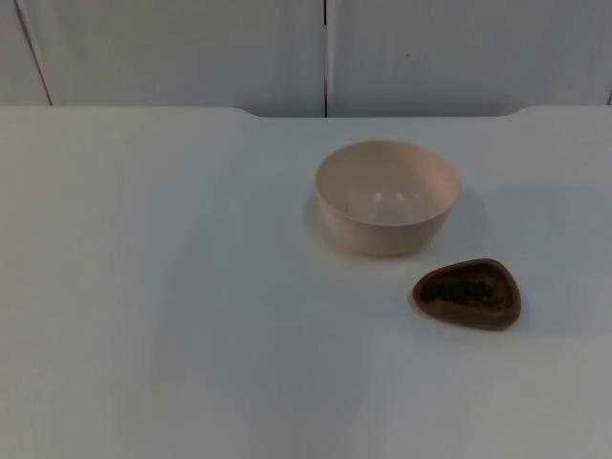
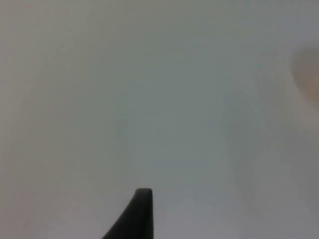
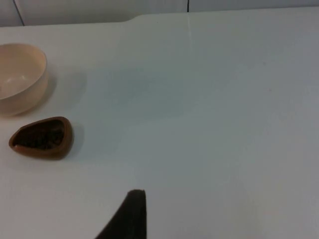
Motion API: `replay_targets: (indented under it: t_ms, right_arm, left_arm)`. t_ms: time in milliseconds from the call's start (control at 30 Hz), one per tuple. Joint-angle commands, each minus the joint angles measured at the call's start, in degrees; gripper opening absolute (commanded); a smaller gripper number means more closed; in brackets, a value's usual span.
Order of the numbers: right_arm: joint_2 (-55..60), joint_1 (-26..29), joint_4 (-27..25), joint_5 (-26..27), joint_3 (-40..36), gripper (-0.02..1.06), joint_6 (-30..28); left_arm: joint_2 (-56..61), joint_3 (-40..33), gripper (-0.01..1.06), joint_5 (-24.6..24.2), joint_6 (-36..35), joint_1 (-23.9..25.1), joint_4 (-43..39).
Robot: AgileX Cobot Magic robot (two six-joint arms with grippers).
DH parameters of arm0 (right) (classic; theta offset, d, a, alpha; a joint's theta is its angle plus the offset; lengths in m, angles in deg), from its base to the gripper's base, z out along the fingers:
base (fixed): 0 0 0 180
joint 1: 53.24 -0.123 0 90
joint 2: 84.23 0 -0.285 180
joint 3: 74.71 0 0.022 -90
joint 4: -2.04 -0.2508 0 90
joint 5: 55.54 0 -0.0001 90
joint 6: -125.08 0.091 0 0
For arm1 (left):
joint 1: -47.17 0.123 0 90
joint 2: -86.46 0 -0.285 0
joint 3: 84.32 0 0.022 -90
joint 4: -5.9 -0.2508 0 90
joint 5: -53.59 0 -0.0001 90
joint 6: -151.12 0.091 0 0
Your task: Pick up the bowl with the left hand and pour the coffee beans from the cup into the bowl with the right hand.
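A cream bowl [image 1: 387,196] stands upright and empty on the white table [image 1: 153,287], right of centre. Just in front of it and to its right sits a small brown cup [image 1: 468,293] of rounded triangular shape, filled with dark coffee beans. The two stand close together without touching. My right gripper [image 3: 132,206] hangs over bare table well off to the side of the cup [image 3: 42,138] and bowl [image 3: 20,77]. My left gripper [image 2: 141,204] is over bare table too, with a blurred cream patch, probably the bowl [image 2: 309,74], at the view's edge. Neither gripper holds anything that I can see.
The table ends at a grey partition wall [image 1: 325,53] behind the bowl. A wide stretch of bare white surface lies left of the bowl and in front of both objects.
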Motion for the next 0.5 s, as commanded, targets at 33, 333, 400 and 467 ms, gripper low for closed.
replay_targets:
  t_ms: [33,333,400,467]
  right_arm:
    - [-0.25,0.2,-0.25,0.35,-0.2,1.05,0.03]
    - [-0.25,0.2,-0.25,0.35,-0.2,1.05,0.03]
    - [-0.25,0.2,-0.25,0.35,-0.2,1.05,0.03]
    - [-0.25,0.2,-0.25,0.35,-0.2,1.05,0.03]
  left_arm:
    - [-4.69,3.57,1.01,0.79,2.14,-0.48,2.52]
    - [-14.93,11.02,1.01,0.56,6.78,-0.48,8.11]
    - [-18.0,12.82,1.01,0.16,7.94,-0.48,9.64]
    - [-20.64,14.51,1.01,-0.64,9.0,-0.48,10.82]
